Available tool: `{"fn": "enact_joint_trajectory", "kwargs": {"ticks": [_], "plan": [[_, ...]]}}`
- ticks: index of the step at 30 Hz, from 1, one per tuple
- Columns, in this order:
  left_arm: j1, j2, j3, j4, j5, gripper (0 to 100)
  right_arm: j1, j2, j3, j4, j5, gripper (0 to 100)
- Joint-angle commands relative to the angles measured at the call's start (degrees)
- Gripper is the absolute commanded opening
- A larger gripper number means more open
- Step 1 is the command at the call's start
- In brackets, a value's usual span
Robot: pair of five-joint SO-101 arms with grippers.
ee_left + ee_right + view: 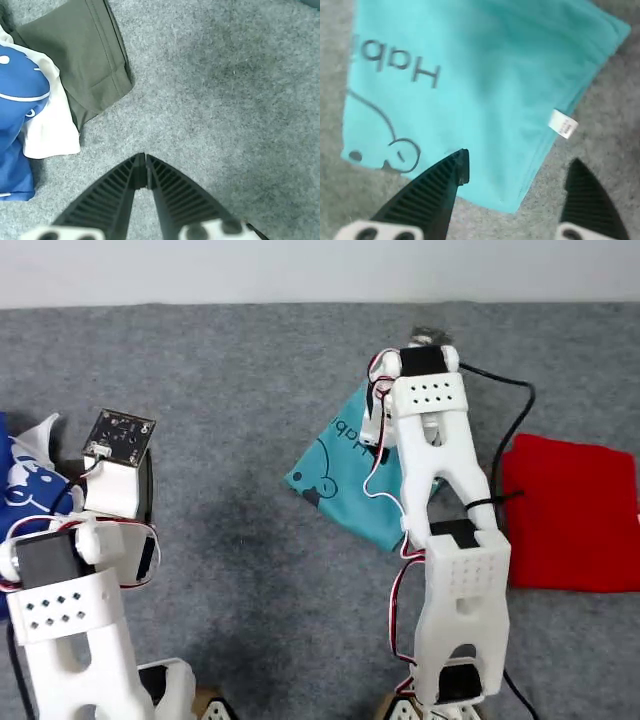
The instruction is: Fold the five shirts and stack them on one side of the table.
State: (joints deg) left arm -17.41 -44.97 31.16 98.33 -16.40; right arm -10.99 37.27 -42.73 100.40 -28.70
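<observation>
Both jaws of the right gripper [520,161] are gaping wide above the teal shirt [485,75]; the left gripper [145,159] is pinching shut, empty, near the olive shirt [80,55].

Dark lettering [402,62] on teal shirt [495,75], small white tag [563,124], print illegible

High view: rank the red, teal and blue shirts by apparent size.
Largest: red shirt.
Next: teal shirt, partly hidden by the right arm.
Smallest: blue shirt, cut off at the edge.
</observation>
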Motion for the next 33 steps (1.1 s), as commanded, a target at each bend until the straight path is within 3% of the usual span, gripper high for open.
{"fn": "enact_joint_trajectory", "kwargs": {"ticks": [1, 9, 16, 20, 25, 30, 33], "plan": [[-0.18, -0.35, -0.57, -0.79, -0.44, 0, 0.22, 0.75, -0.26, -2.51, -4.22, 36.1], [-0.18, -0.79, -0.57, -0.79, -0.53, 0, 0.57, 11.56, -0.26, -10.42, -6.33, 36.2], [-0.26, -0.79, -0.48, 0.0, -0.62, 0, 1.54, 18.51, -0.26, -10.07, -9.76, 35.9], [-0.26, -0.79, -0.48, 0.0, -0.62, 0, 2.15, 19.12, -0.35, -8.04, -9.67, 25.1], [-0.26, -0.79, -0.48, 0.0, -0.62, 0, 3.56, 19.03, -0.35, -7.69, -1.85, 0.0], [-0.26, -0.79, -0.48, 0.0, -0.62, 0, 5.14, 18.86, -2.02, -3.65, 1.58, 0.9], [-0.26, -0.79, -0.48, 0.0, -0.53, 0, 5.32, 18.95, -7.82, 2.24, 9.41, 0.9]]}}
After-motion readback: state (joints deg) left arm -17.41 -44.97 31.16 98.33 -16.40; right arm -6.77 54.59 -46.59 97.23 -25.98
